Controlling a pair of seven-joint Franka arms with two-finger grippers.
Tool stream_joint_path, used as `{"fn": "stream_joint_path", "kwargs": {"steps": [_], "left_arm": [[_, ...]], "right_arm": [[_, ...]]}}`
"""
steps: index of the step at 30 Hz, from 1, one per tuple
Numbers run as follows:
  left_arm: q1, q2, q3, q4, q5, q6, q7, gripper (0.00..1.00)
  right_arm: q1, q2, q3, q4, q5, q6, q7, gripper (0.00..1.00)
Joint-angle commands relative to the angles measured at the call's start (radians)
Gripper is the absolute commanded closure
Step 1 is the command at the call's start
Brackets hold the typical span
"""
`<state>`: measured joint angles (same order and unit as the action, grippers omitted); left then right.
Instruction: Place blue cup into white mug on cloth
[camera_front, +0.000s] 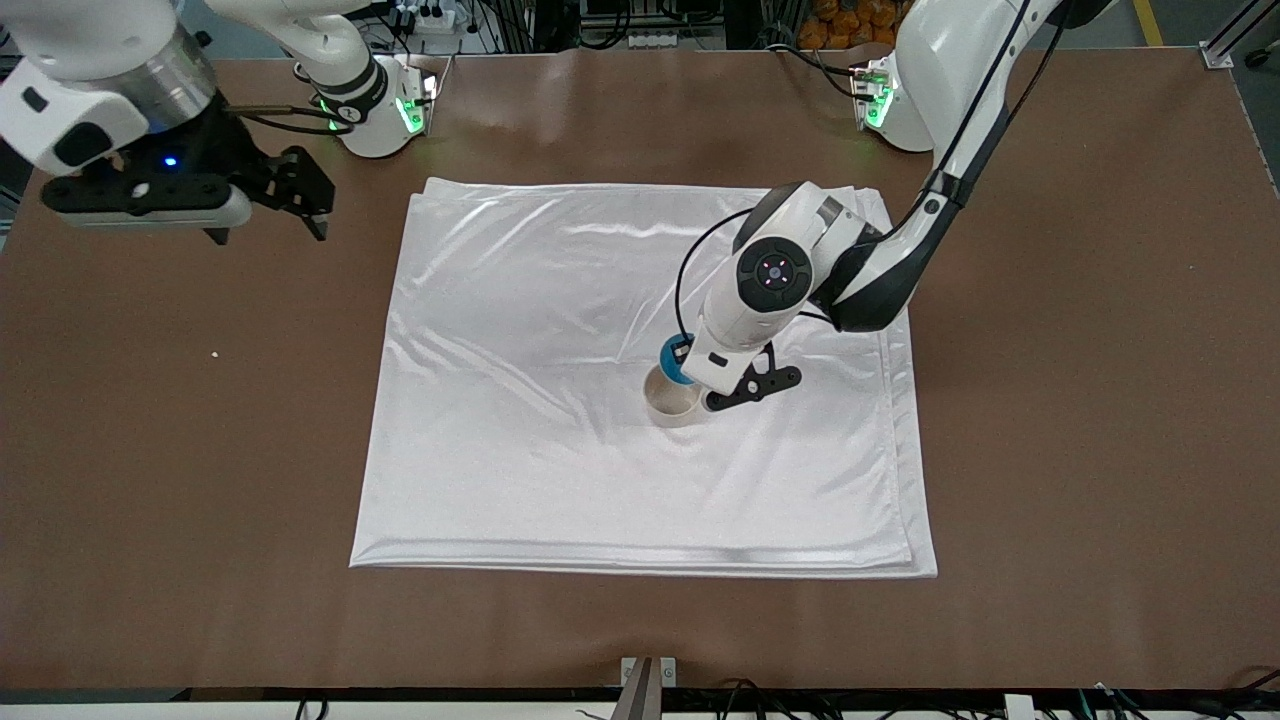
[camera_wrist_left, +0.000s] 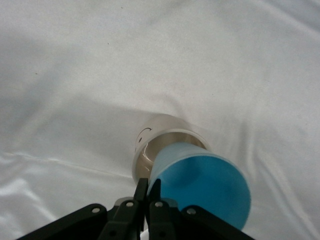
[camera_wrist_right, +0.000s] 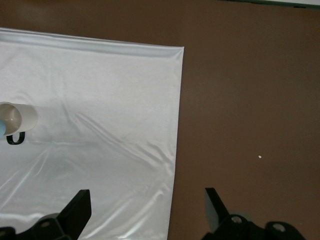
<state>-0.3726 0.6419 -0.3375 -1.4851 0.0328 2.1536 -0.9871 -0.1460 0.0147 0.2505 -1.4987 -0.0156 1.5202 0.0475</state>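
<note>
**A brown table under even light**

We see a wide brown table (camera_front: 1080, 400) with a matte top and soft glare near its upper edge. Past that edge we make out cables (camera_front: 640, 40), a power strip (camera_front: 425, 17) and orange items (camera_front: 850, 22) against a dark background.

High front camera looks down over the whole cloth (camera_front: 640, 470). Left wrist camera sits close above the white mug (camera_wrist_left: 165, 137); right wrist camera, higher, catches the same mug at its view's left edge.
</note>
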Motion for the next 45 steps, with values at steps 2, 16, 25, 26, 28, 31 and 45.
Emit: {"fn": "stream_joint_path", "kwargs": {"steps": [2, 16, 25, 26, 28, 31, 45], "left_arm": [[-0.017, 0.033, 0.021, 0.029, 0.01, 0.028, -0.016, 1.0], [-0.052, 0.051, 0.057, 0.025, 0.022, 0.028, -0.005, 0.0], [-0.061, 0.053, 0.057, 0.025, 0.073, 0.028, -0.013, 0.0], [-0.058, 0.051, 0.057, 0.025, 0.075, 0.028, -0.012, 0.0], [-0.055, 0.05, 0.058, 0.025, 0.076, 0.028, -0.007, 0.0], [-0.051, 0.042, 0.08, 0.025, 0.093, 0.026, -0.001, 0.0], [0.058, 0.033, 0.124, 0.023, 0.148, 0.023, 0.133, 0.0]], "right_arm": [[-0.03, -0.053, -0.01, -0.084, 0.028, 0.047, -0.05, 0.0], [-0.046, -0.067, -0.046, -0.129, 0.028, 0.08, -0.129, 0.0], [-0.046, -0.067, -0.046, -0.13, 0.029, 0.08, -0.132, 0.0], [-0.046, -0.068, -0.046, -0.13, 0.029, 0.08, -0.132, 0.0], [-0.046, -0.068, -0.046, -0.13, 0.029, 0.08, -0.132, 0.0], [-0.046, -0.07, -0.046, -0.13, 0.029, 0.078, -0.132, 0.0], [-0.026, -0.07, -0.074, -0.129, 0.04, 0.077, -0.133, 0.0]]}}
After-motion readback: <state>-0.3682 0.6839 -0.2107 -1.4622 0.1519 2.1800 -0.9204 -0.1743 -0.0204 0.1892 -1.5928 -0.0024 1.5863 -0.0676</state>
